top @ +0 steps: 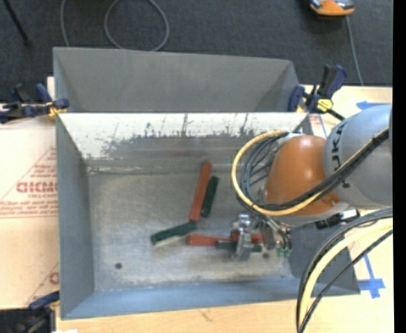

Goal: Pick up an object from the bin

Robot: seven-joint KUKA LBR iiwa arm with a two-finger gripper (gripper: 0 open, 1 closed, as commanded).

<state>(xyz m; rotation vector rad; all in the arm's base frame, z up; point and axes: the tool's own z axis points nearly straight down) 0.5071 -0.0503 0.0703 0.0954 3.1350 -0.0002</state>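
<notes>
Camera view: jaws over red stick (203, 241), front-right of bin (74, 207); opening unclear; arm (369, 165) lettered "KU".

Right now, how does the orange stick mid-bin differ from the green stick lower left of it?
The orange stick runs nearly up the view; the green stick lies almost across it. The orange stick looks longer than the green stick. Both are slim and straight, flat on the bin floor.
</notes>
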